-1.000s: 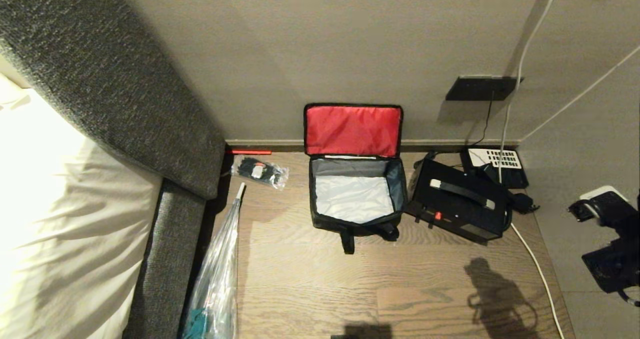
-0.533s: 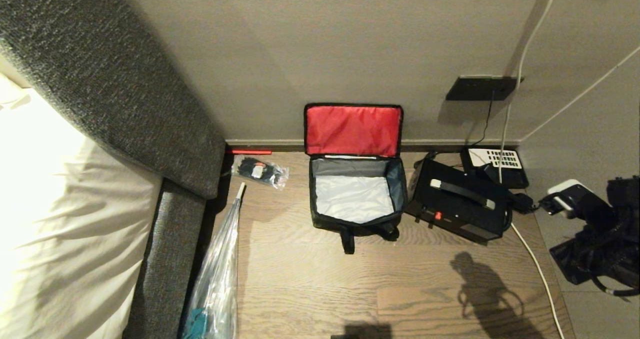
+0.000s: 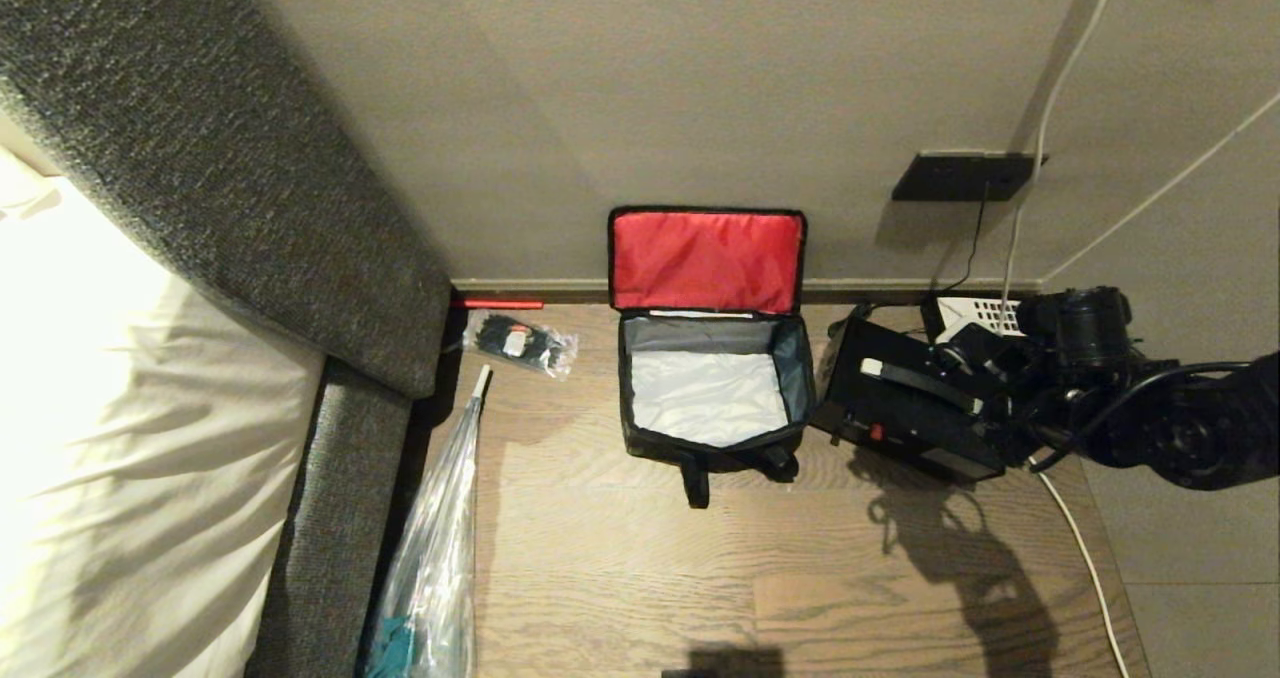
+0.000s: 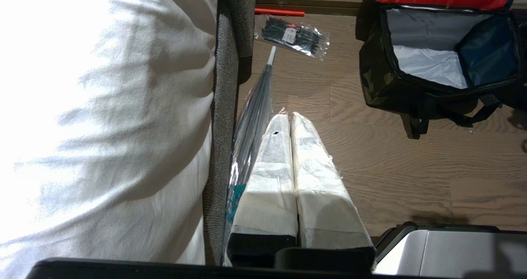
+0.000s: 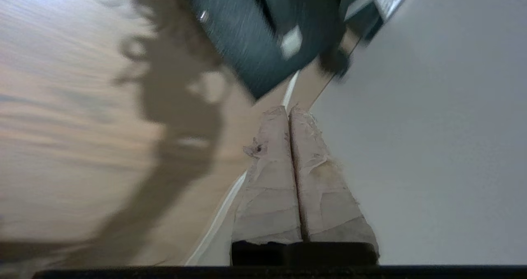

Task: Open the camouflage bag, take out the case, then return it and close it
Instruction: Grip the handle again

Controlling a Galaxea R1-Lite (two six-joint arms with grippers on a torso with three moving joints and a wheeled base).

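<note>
The camouflage bag (image 3: 700,453) stands open on the wood floor against the wall, its red-lined lid (image 3: 706,260) propped upright and its pale lining bare; its camouflage side (image 4: 378,81) shows in the left wrist view. The black case (image 3: 915,398) lies flat on the floor just right of the bag, with a strap handle and a small red mark. My right arm (image 3: 1180,428) reaches in from the right over the case's right end. The right gripper (image 5: 289,110) is shut and empty, hanging just off a corner of the case (image 5: 251,36). The left gripper (image 4: 288,116) is shut, parked beside the bed.
A black phone with white keys (image 3: 975,310) sits behind the case under a wall socket (image 3: 960,176). A white cable (image 3: 1075,538) runs along the floor's right side. A clear packet (image 3: 520,343) and a plastic-sleeved umbrella (image 3: 440,548) lie left, beside the bed (image 3: 120,438).
My right arm has swung in from the picture's right edge to above the case's right end, and its shadow on the floor has slid left. Bag and case have not moved.
</note>
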